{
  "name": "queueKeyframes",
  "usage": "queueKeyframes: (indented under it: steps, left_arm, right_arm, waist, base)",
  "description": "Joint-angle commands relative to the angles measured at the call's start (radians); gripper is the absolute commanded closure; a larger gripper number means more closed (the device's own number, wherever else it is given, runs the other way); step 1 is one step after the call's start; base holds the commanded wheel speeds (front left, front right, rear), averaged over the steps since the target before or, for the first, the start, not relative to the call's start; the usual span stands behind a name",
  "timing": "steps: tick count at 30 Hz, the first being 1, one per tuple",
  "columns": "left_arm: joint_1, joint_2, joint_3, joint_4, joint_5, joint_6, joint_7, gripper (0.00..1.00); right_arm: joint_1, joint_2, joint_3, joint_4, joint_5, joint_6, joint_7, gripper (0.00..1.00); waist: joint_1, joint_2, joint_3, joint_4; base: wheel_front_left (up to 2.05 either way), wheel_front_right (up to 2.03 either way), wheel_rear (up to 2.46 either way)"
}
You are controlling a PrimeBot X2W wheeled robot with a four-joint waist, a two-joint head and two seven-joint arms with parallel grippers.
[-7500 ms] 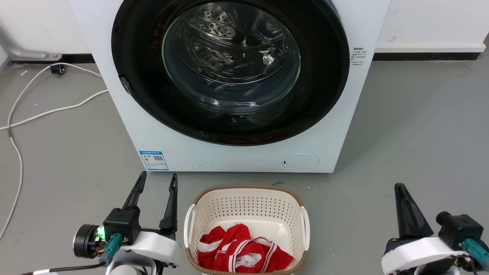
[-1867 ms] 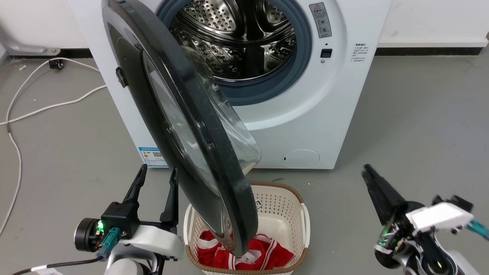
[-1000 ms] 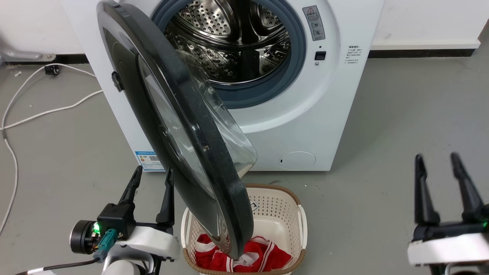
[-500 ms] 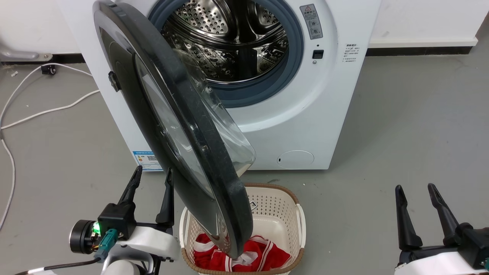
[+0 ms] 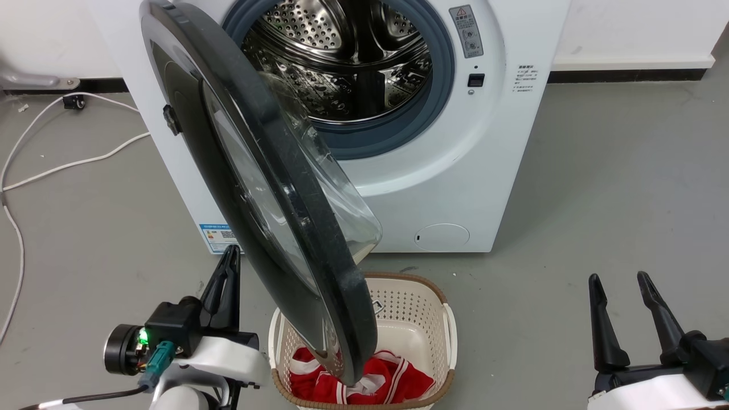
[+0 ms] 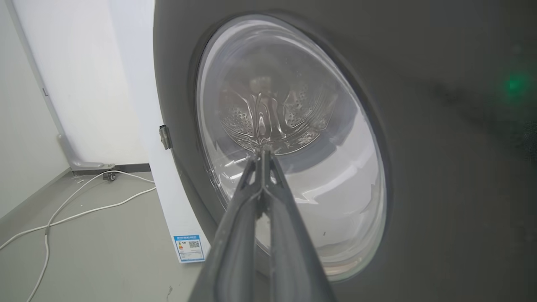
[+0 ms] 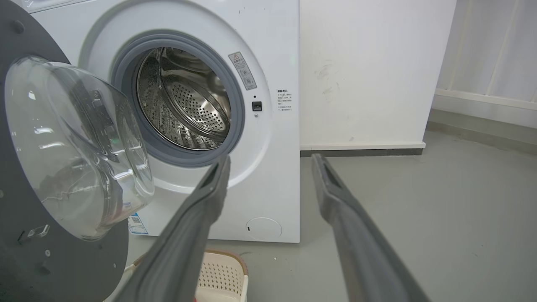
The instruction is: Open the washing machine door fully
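Although swung out on its left-side hinge, the washing machine door [image 5: 285,182] stands only about half open. It is nearly edge-on in the head view, its rim slanting from upper left down over the basket [image 5: 424,302], with the glass bowl bulging right, toward the washing machine [image 5: 455,188]. The left gripper [image 5: 230,256], fingers pressed together and empty, points at the outer glass, perhaps touching it. The right gripper [image 5: 618,279] sits spread apart, holding nothing.

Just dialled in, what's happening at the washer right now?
The washing machine door stands partly open, swung out over the laundry basket, drum exposed. The left gripper is shut, pointing at the door's outer glass; contact is unclear. The right gripper is open, empty, off to the right.
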Motion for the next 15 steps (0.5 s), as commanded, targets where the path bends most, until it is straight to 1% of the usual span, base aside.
queueKeyframes:
  steps: [1,5,15]
  left_arm:
    - [-0.005,0.001,0.003,-0.018,0.002,-0.002,-0.002,1.00]
    - [-0.030,0.001,0.004,-0.093,-0.008,0.004,-0.002,1.00]
    - [-0.133,0.015,0.029,-0.398,0.010,0.023,-0.002,1.00]
  right_arm:
    - [0.005,0.003,0.002,-0.003,0.007,-0.001,0.002,0.00]
    - [0.008,0.003,0.000,0.002,0.016,-0.001,0.003,0.00]
    - [0.016,0.003,-0.010,0.012,0.033,-0.001,0.001,0.00]
  waist:
    - [0.0000,0.0000,0.000,0.001]
    - [0.0000,0.0000,0.000,0.005]
    - [0.0000,0.0000,-0.008,0.015]
  base:
    - [0.00,0.00,0.00]
    - [0.00,0.00,0.00]
    - [0.00,0.00,0.00]
